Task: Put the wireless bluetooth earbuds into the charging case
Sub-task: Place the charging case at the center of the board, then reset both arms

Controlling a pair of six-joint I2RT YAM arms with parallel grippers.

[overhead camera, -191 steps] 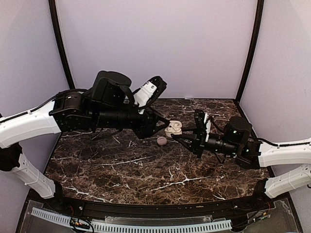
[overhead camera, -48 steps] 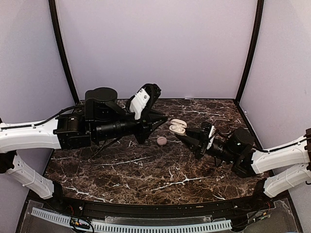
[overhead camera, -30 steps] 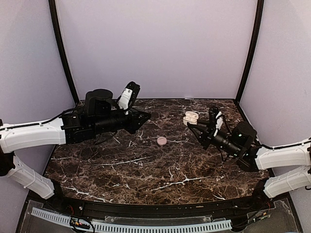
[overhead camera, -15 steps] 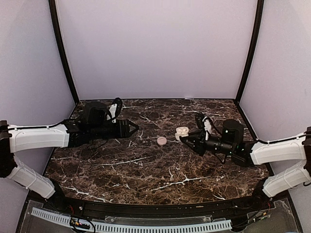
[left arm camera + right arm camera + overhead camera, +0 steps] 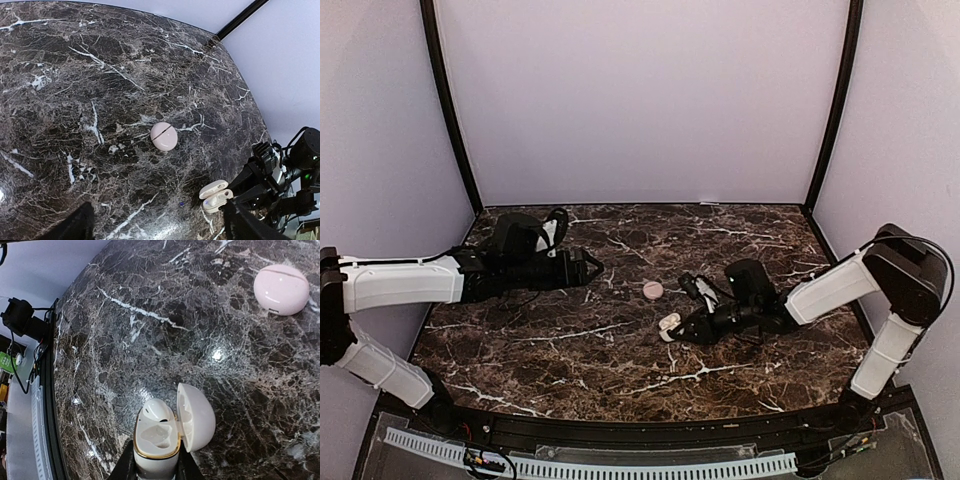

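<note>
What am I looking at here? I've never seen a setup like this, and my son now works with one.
Two robot arms reach over a dark marble table. One picture looks down from above and behind them. The other two come from a camera on each wrist. The right end effector grips an open white charging case, and one white earbud appears to be seated in it. The left end effector is open and holds nothing. A closed pink case lies on the marble nearby.
</note>
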